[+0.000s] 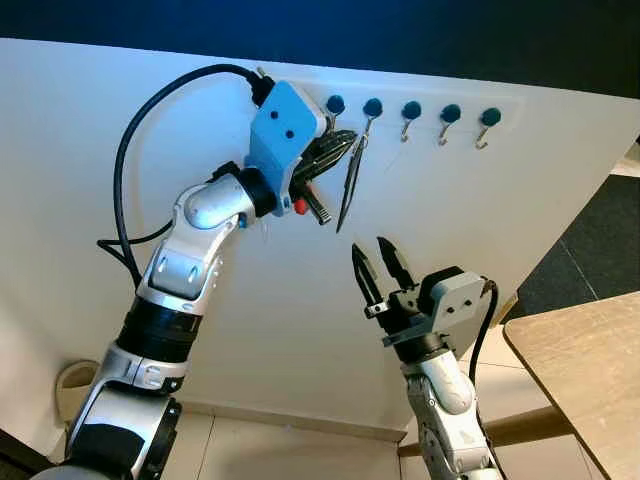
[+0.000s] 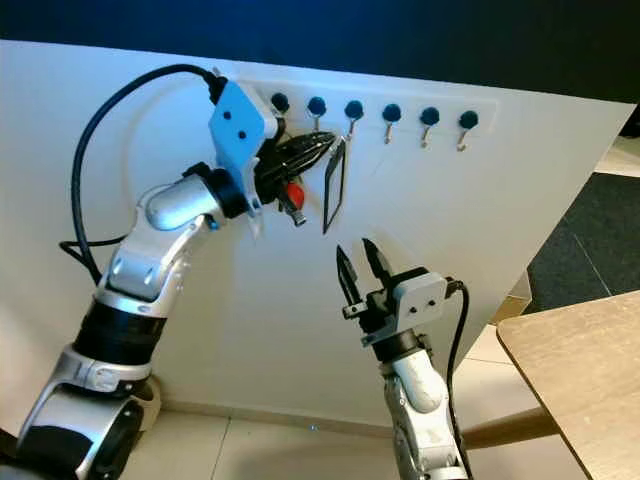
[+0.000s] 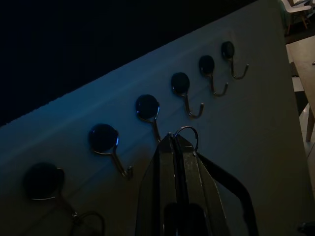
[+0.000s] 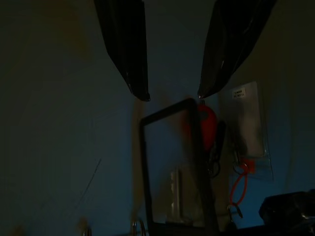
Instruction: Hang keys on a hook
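Observation:
A row of several blue-knobbed hooks (image 1: 411, 110) runs along the top of the white wall (image 1: 500, 210). My left gripper (image 1: 343, 141) is raised to that row and shut on the keys' metal ring (image 3: 186, 137). The ring sits right beside the hook (image 3: 154, 129) under one knob; I cannot tell whether it is over it. A black rectangular loop (image 1: 350, 185) dangles from the bunch; a red fob (image 1: 300, 206) hangs on the wall behind my left gripper. My right gripper (image 1: 380, 262) stands open below, pointing up at the loop (image 4: 172, 167) without touching it.
A wooden table (image 1: 590, 350) juts in at the lower right, with dark carpet (image 1: 600, 230) beyond it. Pale floor tiles (image 1: 280, 450) lie under the wall. A black cable (image 1: 130, 150) arcs from my left wrist. A pale round object (image 1: 70, 388) sits low on the left.

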`<state>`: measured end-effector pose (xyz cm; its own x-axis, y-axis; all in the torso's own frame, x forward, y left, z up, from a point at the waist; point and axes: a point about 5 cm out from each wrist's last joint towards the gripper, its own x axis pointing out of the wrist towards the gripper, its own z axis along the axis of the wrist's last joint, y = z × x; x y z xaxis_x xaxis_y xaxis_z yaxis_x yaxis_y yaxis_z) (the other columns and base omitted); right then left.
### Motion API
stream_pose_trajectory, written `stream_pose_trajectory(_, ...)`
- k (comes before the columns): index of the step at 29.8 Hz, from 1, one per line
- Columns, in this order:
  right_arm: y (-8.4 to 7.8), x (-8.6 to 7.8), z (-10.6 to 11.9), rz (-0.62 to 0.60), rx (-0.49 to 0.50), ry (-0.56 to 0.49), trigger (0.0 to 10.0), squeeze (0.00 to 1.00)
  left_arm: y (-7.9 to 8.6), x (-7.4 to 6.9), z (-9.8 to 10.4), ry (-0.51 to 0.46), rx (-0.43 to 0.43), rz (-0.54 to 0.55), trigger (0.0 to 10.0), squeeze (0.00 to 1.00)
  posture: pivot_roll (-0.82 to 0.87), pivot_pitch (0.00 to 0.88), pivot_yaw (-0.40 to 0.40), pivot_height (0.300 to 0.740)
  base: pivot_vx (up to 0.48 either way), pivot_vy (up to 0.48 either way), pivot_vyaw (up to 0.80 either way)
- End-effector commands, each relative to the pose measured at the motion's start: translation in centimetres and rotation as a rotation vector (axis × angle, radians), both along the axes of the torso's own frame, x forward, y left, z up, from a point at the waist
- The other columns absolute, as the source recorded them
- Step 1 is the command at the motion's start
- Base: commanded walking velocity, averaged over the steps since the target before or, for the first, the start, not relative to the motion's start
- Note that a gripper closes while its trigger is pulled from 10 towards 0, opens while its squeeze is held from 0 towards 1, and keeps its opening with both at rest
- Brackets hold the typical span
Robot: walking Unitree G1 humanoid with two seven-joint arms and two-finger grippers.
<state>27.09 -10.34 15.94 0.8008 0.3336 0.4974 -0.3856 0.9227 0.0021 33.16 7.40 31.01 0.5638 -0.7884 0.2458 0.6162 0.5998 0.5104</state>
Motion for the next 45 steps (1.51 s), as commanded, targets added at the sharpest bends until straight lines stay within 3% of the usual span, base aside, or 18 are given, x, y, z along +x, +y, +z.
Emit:
stream_pose_trajectory(1,-0.1,0.0,0.2,-0.003,0.009,-0.003,10.0,0.0,-0.6,0.1,0.1,-0.006,-0.001,-0.002,10.0,0.0,0.06,0.056,-0.05,0.74,0.0,0.0,0.0)
stream_pose_trajectory(17,0.0,0.0,0.1,0.001,0.009,0.003,10.0,0.0,0.4,1.3,-0.3,0.038,0.008,0.098,10.0,0.0,0.06,0.049,-0.049,0.74,0.0,0.0,0.0)
stream_pose_trajectory(31,0.0,0.0,0.1,0.003,0.01,0.005,10.0,0.0,1.2,1.5,1.1,0.005,-0.047,0.113,10.0,0.0,0.07,0.056,-0.052,0.74,0.0,0.0,0.0)
stream_pose_trajectory(45,0.0,-0.1,-0.1,0.005,0.007,0.011,10.0,0.0,1.3,1.7,-0.3,0.052,0.017,0.114,10.0,0.0,0.06,0.059,-0.051,0.74,0.0,0.0,0.0)
